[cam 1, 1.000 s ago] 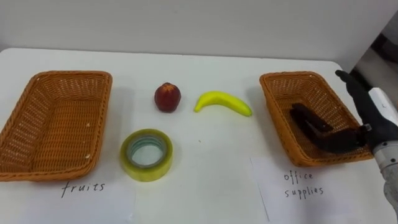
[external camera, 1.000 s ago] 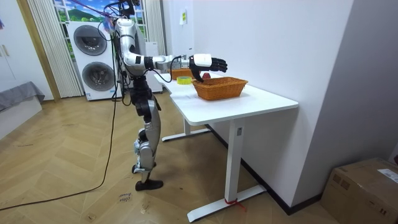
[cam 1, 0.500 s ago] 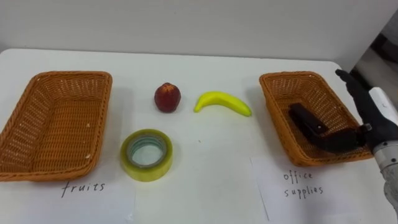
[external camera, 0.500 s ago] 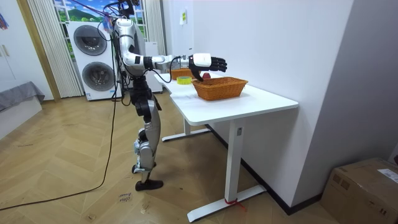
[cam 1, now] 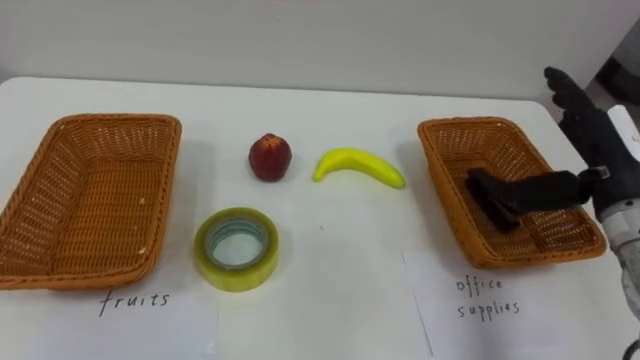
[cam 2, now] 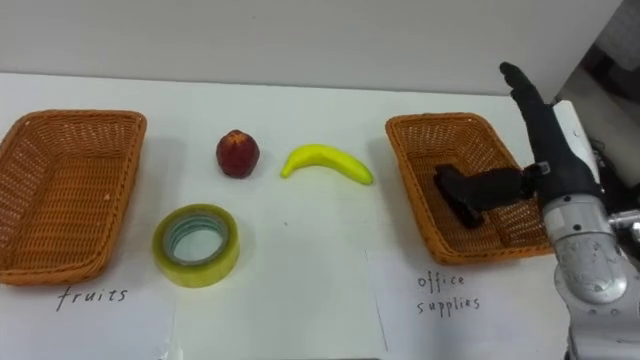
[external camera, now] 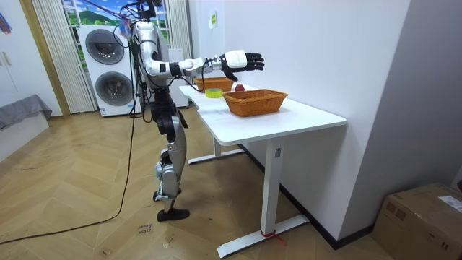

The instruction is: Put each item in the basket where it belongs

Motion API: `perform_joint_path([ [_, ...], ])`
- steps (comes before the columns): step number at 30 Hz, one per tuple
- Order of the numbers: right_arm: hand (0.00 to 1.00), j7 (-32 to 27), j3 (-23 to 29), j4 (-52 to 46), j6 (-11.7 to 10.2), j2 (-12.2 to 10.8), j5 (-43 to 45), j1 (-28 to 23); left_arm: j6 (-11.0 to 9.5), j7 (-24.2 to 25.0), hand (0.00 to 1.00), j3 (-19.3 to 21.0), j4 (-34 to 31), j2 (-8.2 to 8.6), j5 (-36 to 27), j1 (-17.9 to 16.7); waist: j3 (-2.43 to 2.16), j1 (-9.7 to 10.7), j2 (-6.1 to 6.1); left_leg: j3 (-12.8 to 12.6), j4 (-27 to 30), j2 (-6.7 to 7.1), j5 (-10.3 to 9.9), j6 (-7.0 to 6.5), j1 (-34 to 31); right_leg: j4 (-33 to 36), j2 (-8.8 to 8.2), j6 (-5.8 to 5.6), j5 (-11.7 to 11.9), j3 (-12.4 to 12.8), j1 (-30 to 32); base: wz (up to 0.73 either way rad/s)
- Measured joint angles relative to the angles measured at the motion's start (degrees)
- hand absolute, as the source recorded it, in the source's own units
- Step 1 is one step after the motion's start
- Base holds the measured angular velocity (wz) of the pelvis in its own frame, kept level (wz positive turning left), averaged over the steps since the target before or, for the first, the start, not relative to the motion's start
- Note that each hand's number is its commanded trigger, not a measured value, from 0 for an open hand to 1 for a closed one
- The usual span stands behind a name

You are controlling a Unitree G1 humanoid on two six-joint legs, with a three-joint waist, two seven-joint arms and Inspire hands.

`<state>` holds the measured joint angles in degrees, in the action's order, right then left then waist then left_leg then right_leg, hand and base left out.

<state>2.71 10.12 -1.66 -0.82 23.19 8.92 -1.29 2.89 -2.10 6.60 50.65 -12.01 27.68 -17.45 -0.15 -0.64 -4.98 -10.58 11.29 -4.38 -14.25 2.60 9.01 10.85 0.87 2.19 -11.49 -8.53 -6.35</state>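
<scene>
Right hand (cam 1: pixel 598 140) has lifted since the earlier frame: then low at the near right corner of the office-supplies basket (cam 1: pixel 440 135), now higher, above the basket's right rim. The room view shows the same, the hand (external camera: pixel 238 61) now held clear above the basket rather than level with it. Fingers (cam 1: pixel 570 95) straight and spread, pointing away from the robot; thumb (cam 1: pixel 548 188) stretched out toward the left across the basket. Hand holds nothing. Black item (cam 1: pixel 490 195), stapler-like, lies in the office-supplies basket, toward its middle, where it lay before; the thumb tip overlaps it in the eye views, and contact cannot be told from there. Everything else unmoved. Fruit basket (cam 1: pixel 60 130) at far left of the white table (cam 1: pixel 330 285), nothing in it. Red fruit (cam 1: pixel 270 157), peach or apple, on the table between the two baskets, nearer the fruit basket. Banana (cam 1: pixel 358 165) just to its right, apart from it, curved, near the office-supplies basket but not touching. Roll of yellowish tape (cam 1: pixel 236 248) lies flat, nearer the robot than the red fruit, near the fruit basket's near right corner. A handwritten paper label (cam 1: pixel 135 300) sits before the fruit basket, another (cam 1: pixel 488 297) before the office-supplies basket. Robot stands upright at the table's end on the room view's left, washing machines (external camera: pixel 108 65) behind it.
</scene>
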Motion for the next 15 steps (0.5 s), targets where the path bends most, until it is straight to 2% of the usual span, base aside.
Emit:
perform_joint_path([
  [6,0.0,-0.12,-0.23,-1.72,0.38,-0.93,-1.22,1.53,0.86,-0.28,0.0,-0.1,0.09,0.02,0.01,0.18,0.02,-1.23,0.05,0.12,0.07,-0.02,0.01,-0.01,-0.3,0.49,-0.17,0.0,0.0,-0.4,0.44,0.01],
  [8,0.0,-0.26,-1.74,-1.72,0.67,-0.96,-2.96,2.38,0.92,-0.58,0.0,-0.14,0.08,0.02,0.05,0.16,0.08,-1.47,-0.02,0.42,0.06,-0.05,0.01,-0.01,-0.42,0.86,-0.21,0.0,0.0,-0.76,0.28,0.04],
  [11,0.0,-0.23,-5.25,-1.72,0.94,-1.02,-4.12,3.53,1.77,-1.33,0.0,-0.13,-0.03,0.01,0.09,0.43,0.59,-2.32,0.01,1.45,0.22,0.08,0.0,-0.02,-0.71,0.6,-0.36,-0.02,-0.01,-1.58,-0.18,0.12],
  [15,0.0,0.12,-7.16,-1.7,0.98,-1.27,-4.15,3.55,2.17,-1.38,0.0,-0.14,0.06,0.01,0.4,0.81,0.53,-3.94,-0.07,1.97,0.5,0.25,0.0,-0.02,-0.75,-0.31,-0.59,-0.06,-0.03,-2.54,-0.77,0.15],
])
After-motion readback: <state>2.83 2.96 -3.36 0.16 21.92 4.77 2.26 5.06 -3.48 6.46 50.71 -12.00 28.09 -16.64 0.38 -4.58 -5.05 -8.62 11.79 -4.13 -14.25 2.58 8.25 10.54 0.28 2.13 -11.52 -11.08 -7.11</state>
